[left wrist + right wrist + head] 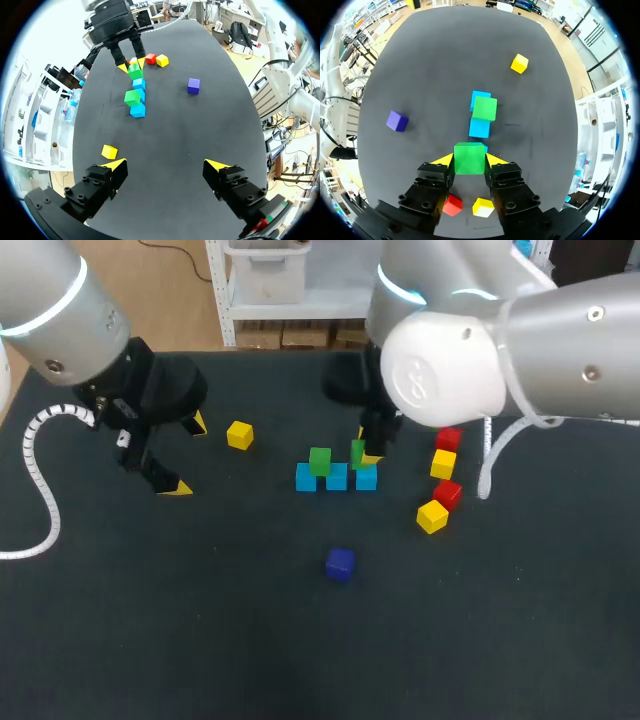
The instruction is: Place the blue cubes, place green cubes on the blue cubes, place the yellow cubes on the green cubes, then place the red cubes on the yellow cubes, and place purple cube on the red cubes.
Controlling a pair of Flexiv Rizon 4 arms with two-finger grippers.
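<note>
The work stands at the green layer. Three light blue cubes (337, 478) lie in a slightly spaced row on the dark surface (200, 640). One green cube (320, 461) already sits on top, bridging the left and middle ones. The right hand (469, 161) pinches a second green cube (469, 153) between its yellow tips, over the right end of the row. As I judge it, the next move is to lower this cube beside the first one, across the middle and right blue cubes. The fingers should then spread and lift straight up so the row is not nudged. The left hand (166, 165) is spread wide and holds nothing. It hangs over the surface well apart from the row, with a lone yellow cube (109, 151) just beside one finger. Two more yellow cubes (443, 464) and two red cubes (447, 493) wait in a cluster to the right of the row, and the purple cube (340, 564) sits alone nearer the front. The right wrist view shows the grip plainly, pads on opposite faces, but the held cube hides the blue one beneath. In the head view the arm covers most of that grip. The left wrist view shows the whole row end on, though not whether the held cube already touches it.
</note>
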